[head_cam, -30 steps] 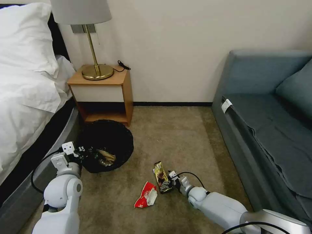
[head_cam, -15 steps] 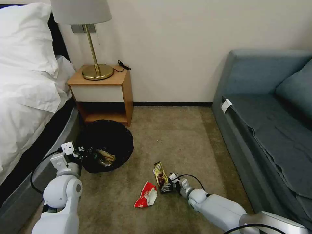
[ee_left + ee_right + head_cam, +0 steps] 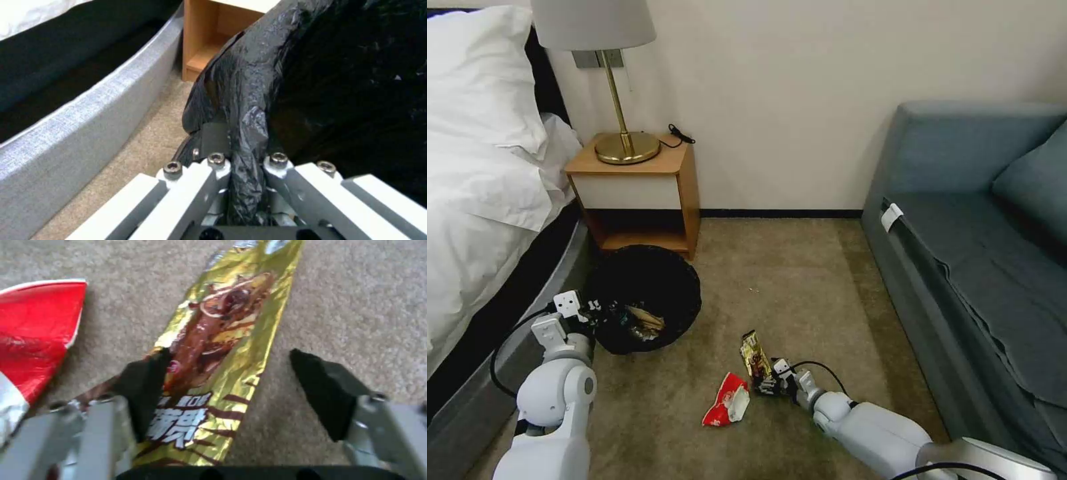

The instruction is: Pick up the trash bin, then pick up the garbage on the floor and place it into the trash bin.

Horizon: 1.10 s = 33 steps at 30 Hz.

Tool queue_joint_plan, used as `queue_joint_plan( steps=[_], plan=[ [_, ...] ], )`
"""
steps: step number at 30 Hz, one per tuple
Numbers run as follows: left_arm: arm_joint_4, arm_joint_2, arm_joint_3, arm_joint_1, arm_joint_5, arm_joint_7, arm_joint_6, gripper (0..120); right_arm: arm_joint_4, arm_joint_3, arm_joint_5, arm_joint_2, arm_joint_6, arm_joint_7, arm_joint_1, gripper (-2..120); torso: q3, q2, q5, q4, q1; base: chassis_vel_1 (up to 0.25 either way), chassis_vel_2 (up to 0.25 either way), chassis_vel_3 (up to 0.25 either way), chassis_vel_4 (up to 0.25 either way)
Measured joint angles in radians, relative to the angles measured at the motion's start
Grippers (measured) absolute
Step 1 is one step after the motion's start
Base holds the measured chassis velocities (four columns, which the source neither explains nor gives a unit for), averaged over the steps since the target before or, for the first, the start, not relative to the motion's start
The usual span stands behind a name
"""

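Right hand (image 3: 227,396) now lower — fingers spread astride the gold snack wrapper (image 3: 222,350).

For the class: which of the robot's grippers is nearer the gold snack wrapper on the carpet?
Right. The right gripper is open around the gold snack wrapper, one finger on each side. The left gripper is off by the bed, shut on the trash bin liner.

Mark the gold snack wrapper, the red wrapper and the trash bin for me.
gold snack wrapper (image 3: 222,350), right wrist view, printed middle.
red wrapper (image 3: 725,401), head view, crumpled centre.
trash bin (image 3: 647,273), head view, black liner's far inner wall.
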Motion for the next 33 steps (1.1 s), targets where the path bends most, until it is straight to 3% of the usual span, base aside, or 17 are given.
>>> queue_joint_plan(
  steps=[6,19,33],
  plan=[
    [0.004,-0.002,0.0,-0.002,0.004,0.001,-0.004,3,0.005,-0.001,0.001,-0.001,0.005,0.0,-0.003,43,0.0,0.0,0.0001,0.0,0.0,0.0,0.0,0.0,0.0],
    [0.012,-0.005,0.003,-0.007,0.012,0.004,-0.009,3,0.029,0.006,0.019,-0.024,0.02,-0.015,-0.012,0,0.0,0.0,0.0,0.0,0.0,0.0,0.0,0.0,0.0],
    [0.014,-0.003,0.003,-0.006,0.013,0.005,-0.011,3,0.088,0.034,0.043,-0.055,0.023,0.005,-0.009,0,0.0,0.0,0.0,-0.0001,0.0,0.0,0.0,0.0,0.0]
  ],
)
